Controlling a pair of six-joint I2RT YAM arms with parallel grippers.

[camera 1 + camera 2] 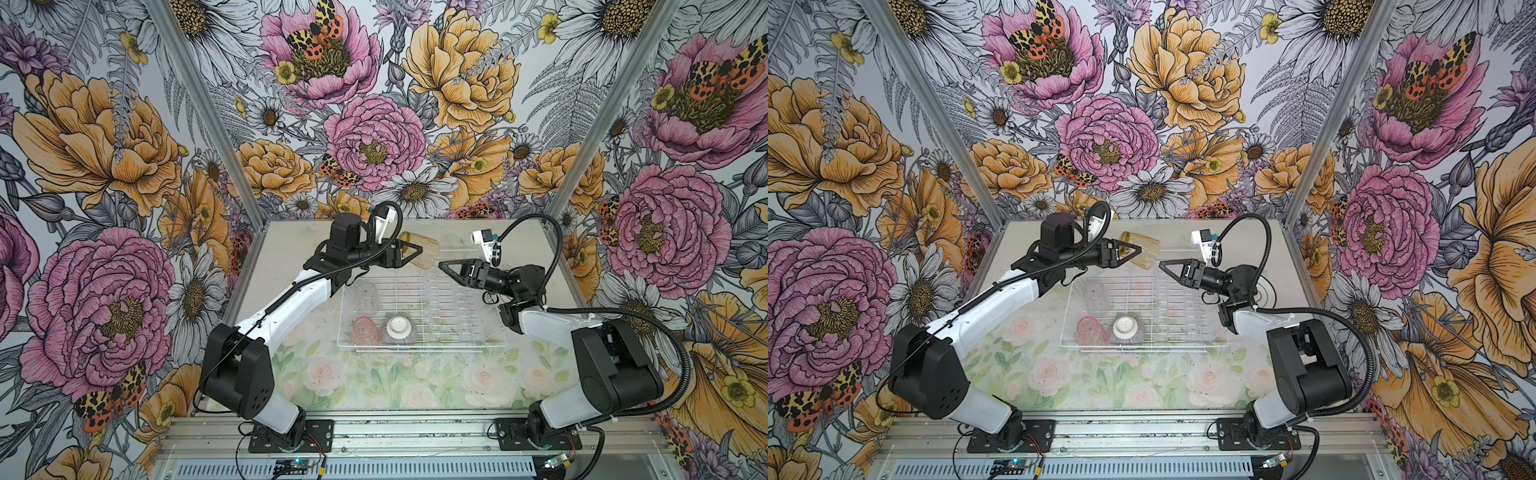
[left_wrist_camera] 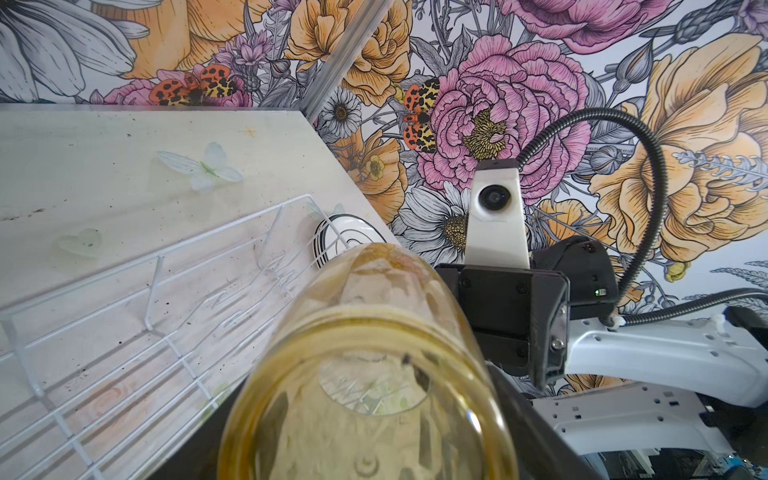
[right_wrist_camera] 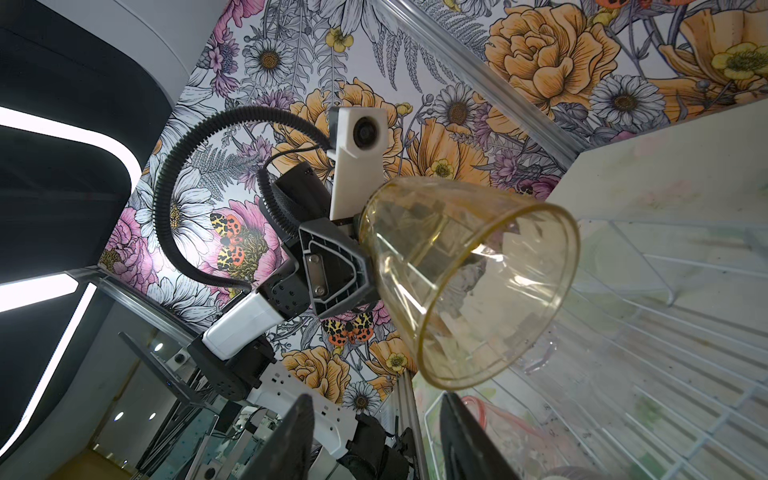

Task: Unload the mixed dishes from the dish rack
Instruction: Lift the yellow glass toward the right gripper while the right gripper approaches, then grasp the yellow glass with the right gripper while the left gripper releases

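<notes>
Both top views: your left gripper [image 1: 409,249] was clamped on the amber tumbler [image 1: 428,257], which hung in the air above the far side of the dish rack [image 1: 422,345].
You held the tumbler tilted, its open mouth angled down toward the right gripper [image 1: 448,267]. That gripper's 2 fingers stood apart with nothing between them, just beside the rim; whether they touched it could not be told. 3 dishes lay in the left part of the rack: a clear tumbler [image 1: 365,296], a pink tumbler [image 1: 365,331] at the near corner, and the striped bowl [image 1: 400,330] upside down just beside the pink one. The left wrist view showed a white plate [image 2: 353,232] with dark rings on the table just beyond the rack's corner.
</notes>
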